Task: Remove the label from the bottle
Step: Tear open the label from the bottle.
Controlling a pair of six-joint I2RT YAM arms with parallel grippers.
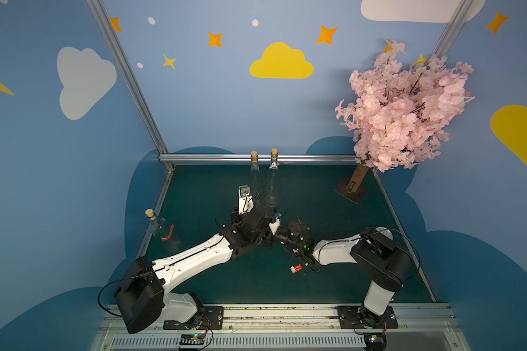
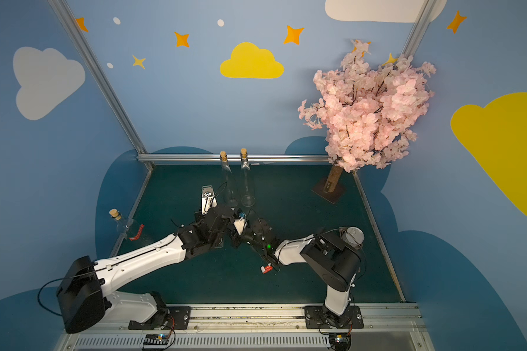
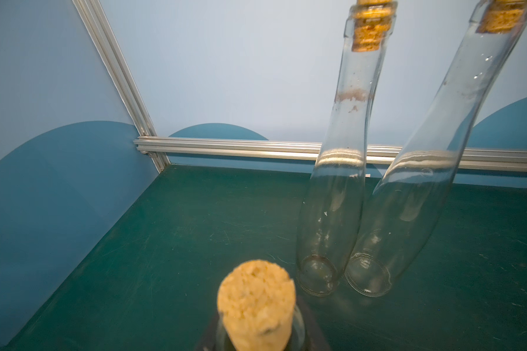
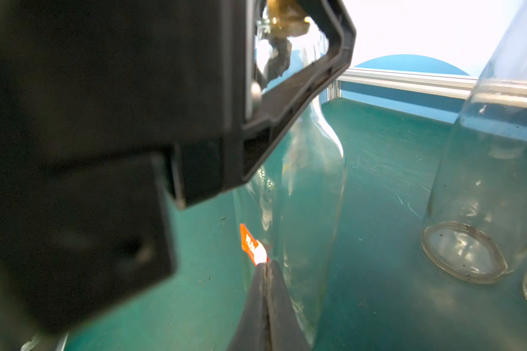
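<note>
A clear glass bottle (image 4: 311, 197) stands on the green mat (image 1: 317, 212) at mid-table, with a cork (image 3: 256, 301) in its mouth. My left gripper (image 1: 268, 223) is shut on its neck just under the cork; in both top views the arms hide most of the bottle. Low on its side is a red label (image 4: 247, 241) with a white peeled edge. My right gripper (image 4: 266, 267) comes in low from the right, shut on that peeled edge. In a top view the right gripper (image 1: 272, 240) sits right beside the left one.
Two tall corked bare bottles (image 1: 256, 179) (image 1: 273, 182) stand just behind the grippers. A third bottle (image 1: 162, 231) with a red label stands at the mat's left edge. A loose red-and-white label scrap (image 1: 296, 269) lies under the right forearm. A pink blossom tree (image 1: 402, 106) fills the back right.
</note>
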